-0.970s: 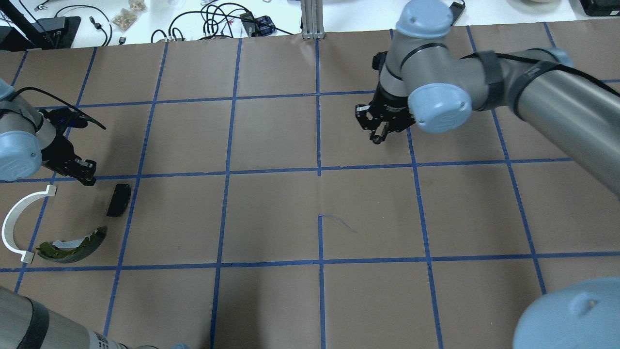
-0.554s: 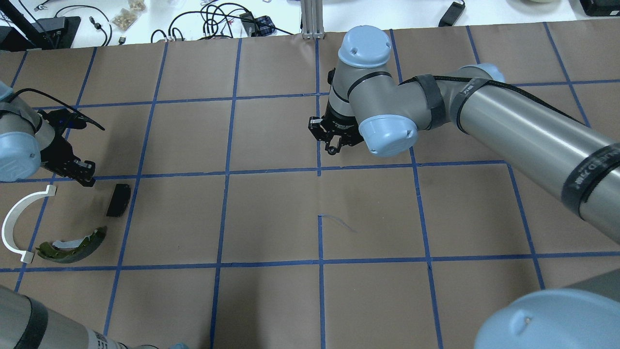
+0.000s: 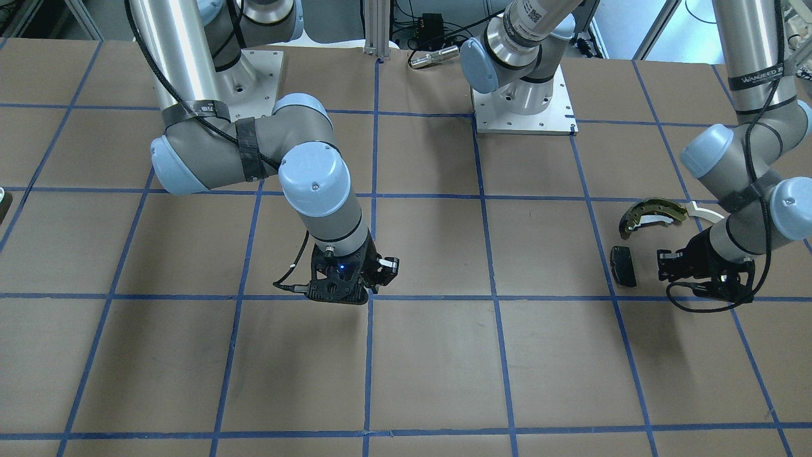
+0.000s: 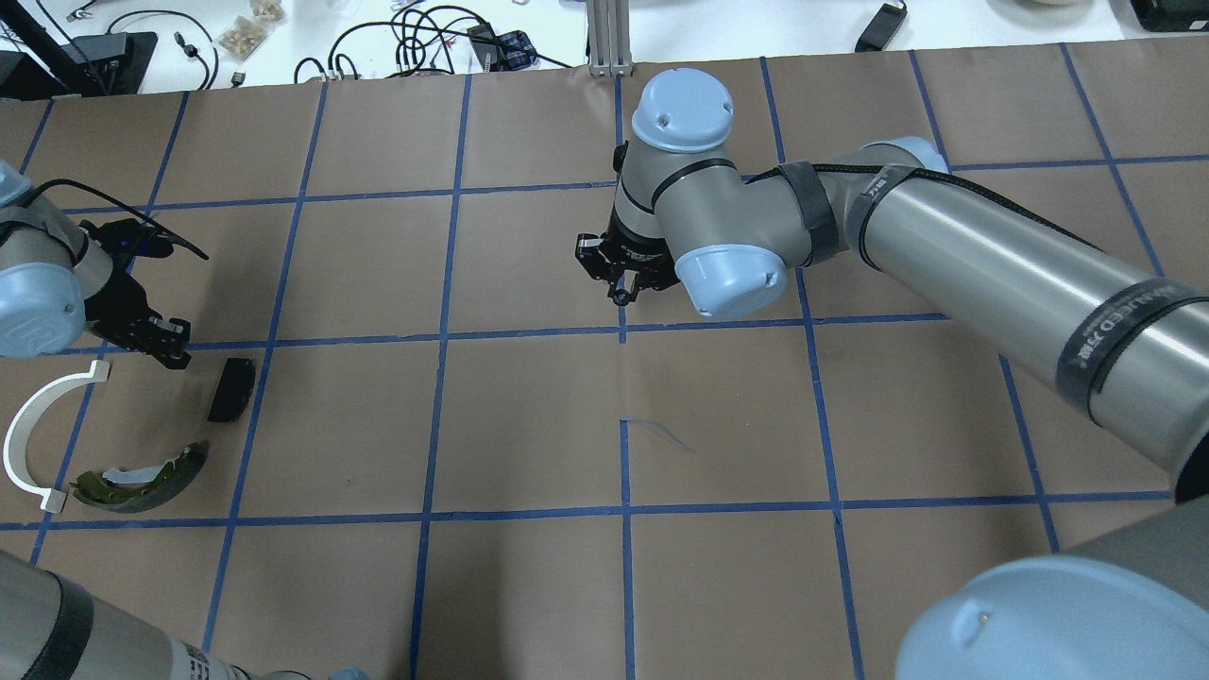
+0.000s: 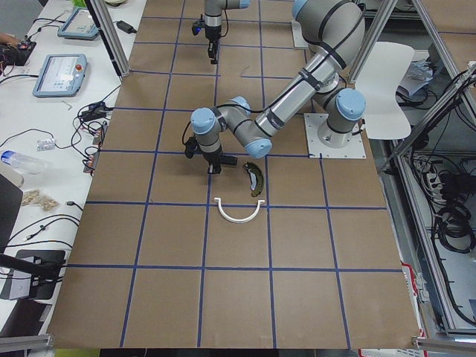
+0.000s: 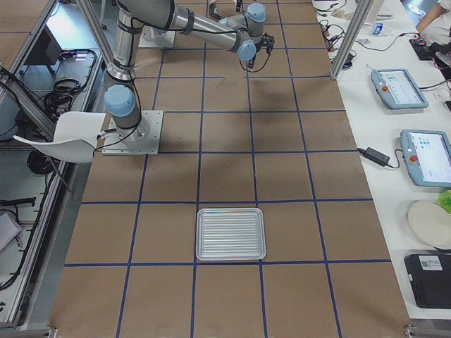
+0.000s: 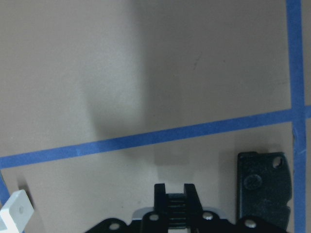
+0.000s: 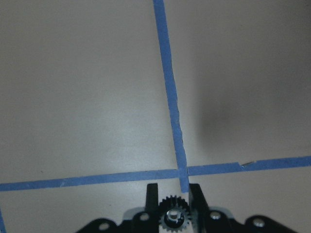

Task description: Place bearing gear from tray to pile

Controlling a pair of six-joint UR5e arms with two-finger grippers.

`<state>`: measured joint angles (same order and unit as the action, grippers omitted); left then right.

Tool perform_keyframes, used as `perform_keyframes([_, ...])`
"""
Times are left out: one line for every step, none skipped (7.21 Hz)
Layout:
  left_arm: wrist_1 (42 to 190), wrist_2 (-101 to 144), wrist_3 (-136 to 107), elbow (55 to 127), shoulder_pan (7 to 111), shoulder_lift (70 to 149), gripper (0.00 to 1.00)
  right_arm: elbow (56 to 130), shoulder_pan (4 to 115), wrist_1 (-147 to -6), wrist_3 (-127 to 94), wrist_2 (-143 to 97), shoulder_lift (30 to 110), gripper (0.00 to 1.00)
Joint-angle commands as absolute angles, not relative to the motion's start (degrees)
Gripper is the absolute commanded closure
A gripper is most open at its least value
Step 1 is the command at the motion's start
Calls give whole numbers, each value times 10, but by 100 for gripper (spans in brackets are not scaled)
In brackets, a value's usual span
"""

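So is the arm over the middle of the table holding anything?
Yes, the right gripper pinches a small gear by its toothed rim.

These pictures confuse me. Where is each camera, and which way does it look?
Front-facing: across the table, facing the robot; right arm, left arm.
Overhead: behind the robot, looking forward and down; both arms, black pad.
Exterior left: table's end, looking along it; left arm nearest.
Exterior right: opposite end; tray near, right arm beyond.
Left wrist: down past left gripper; shares the black pad with overhead.
Right wrist: down past right gripper holding gear.
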<state>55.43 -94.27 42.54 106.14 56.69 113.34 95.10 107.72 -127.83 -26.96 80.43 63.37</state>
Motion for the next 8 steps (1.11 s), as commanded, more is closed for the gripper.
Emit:
perform_keyframes([562, -945, 425, 1063, 566, 1132, 100, 951, 1080, -1294, -271, 804, 621, 58])
perform_keyframes([568, -946, 425, 1077, 557, 1121, 100, 951, 1082, -1305, -272, 804, 616, 49])
perform_keyframes([559, -944, 425, 1101, 551, 1118, 100, 951, 1092, -1320, -271, 804, 604, 45])
perform_keyframes([556, -944, 426, 1106, 550, 1118, 100, 950, 1095, -1326, -271, 806, 601, 28])
perform_keyframes([557, -944, 426, 1107, 550, 1119, 100, 933, 1093, -1319, -262, 813, 604, 13])
perform_keyframes([556, -944, 426, 1107, 549, 1120, 100, 893, 1085, -1278, -259, 816, 609, 8])
perform_keyframes([556, -944, 425, 1107, 549, 1121, 97, 837, 1070, -1200, -224, 830, 613, 5])
perform_keyframes([556, -943, 425, 1107, 549, 1123, 89, 790, 1035, -1107, -193, 858, 629, 2])
